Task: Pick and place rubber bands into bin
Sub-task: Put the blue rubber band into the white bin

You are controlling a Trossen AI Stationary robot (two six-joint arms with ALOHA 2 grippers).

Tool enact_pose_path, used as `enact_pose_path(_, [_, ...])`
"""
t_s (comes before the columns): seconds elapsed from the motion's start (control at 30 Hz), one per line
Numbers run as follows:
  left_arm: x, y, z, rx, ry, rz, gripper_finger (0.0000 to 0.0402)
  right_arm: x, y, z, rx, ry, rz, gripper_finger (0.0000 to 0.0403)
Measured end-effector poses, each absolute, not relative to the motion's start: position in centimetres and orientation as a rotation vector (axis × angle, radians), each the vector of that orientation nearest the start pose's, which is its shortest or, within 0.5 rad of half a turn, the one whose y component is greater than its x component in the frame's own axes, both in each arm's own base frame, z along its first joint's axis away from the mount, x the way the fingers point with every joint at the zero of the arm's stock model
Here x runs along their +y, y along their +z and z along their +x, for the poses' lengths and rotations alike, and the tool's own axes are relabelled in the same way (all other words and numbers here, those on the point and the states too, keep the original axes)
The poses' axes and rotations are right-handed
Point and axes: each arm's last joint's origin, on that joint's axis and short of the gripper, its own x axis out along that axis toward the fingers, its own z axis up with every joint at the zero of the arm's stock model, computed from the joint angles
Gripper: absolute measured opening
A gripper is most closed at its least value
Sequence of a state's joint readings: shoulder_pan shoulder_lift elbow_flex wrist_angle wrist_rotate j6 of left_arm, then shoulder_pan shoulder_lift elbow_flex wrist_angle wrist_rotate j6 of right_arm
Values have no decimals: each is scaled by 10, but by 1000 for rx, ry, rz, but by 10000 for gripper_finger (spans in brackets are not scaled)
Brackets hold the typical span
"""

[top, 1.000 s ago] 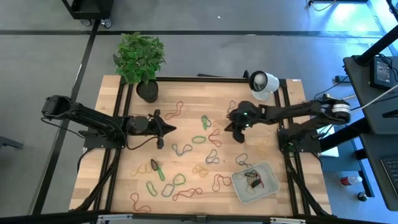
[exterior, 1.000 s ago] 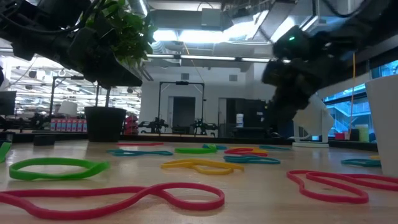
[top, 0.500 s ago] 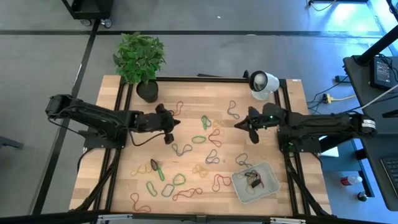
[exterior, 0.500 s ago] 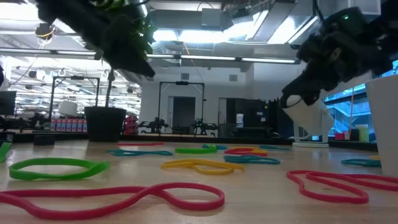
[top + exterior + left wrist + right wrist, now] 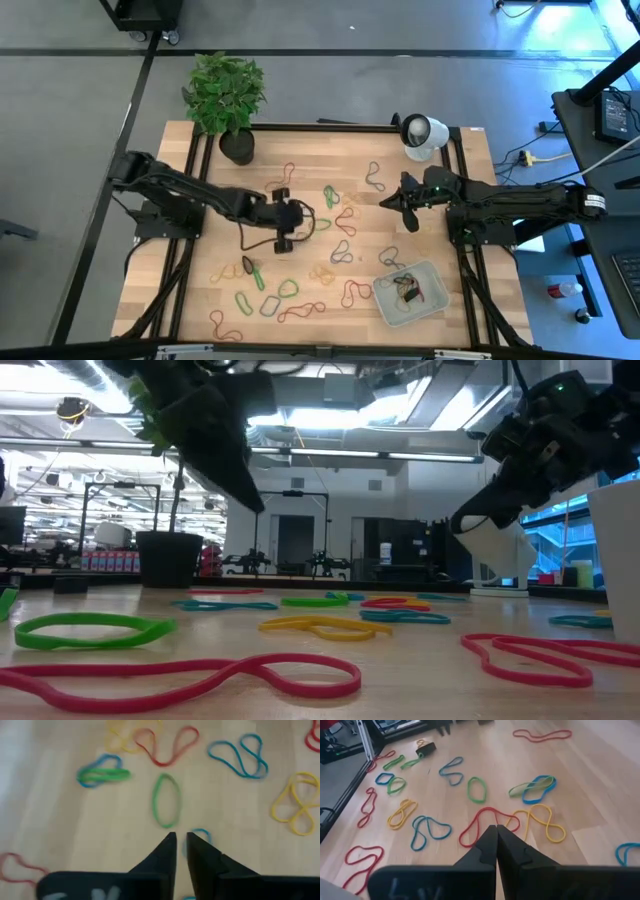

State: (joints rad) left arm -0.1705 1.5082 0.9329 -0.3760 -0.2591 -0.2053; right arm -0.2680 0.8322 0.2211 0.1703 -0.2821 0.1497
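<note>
The left gripper (image 5: pixel 284 240) has been carried from the left part of the table to its middle over the last second, and its dark fingers (image 5: pixel 167 851) are now seen slightly parted with nothing between them. Just ahead of its tips lies a green oval rubber band (image 5: pixel 165 807), flat on the wooden table (image 5: pixel 180 270); a pick of the blue band at its tips is judged to be in preparation. The right gripper (image 5: pixel 385 204) has been drawn back from the centre toward its own side, where it is held above the table, fingers pressed together and empty. The many thin coloured rubber bands (image 5: pixel 290 290) remain scattered around both tools. The shallow translucent pale-grey plastic bin (image 5: pixel 436 298) stands near the table's front, on the right gripper's side, and a few dark and reddish bands (image 5: pixel 407 288) are seen in it.
</note>
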Motion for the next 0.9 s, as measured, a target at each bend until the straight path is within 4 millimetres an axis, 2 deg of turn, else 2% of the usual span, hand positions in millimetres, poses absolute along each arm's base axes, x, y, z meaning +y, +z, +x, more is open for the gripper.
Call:
enact_pose_path(0.23, [-59, 177, 309, 1019, 149, -32, 107, -36, 166, 160, 431, -18, 267, 7])
enact_pose_path(0.4, [-69, 156, 311, 1088, 164, -56, 128, -36, 166, 160, 433, -19, 268, 7])
enact_pose_path(0.73, [-86, 119, 312, 1191, 216, -55, 115, -36, 166, 160, 433, -23, 271, 7])
enact_pose_path(0.9, [-88, 116, 312, 1185, 265, -92, 65, -36, 166, 160, 433, -23, 271, 7])
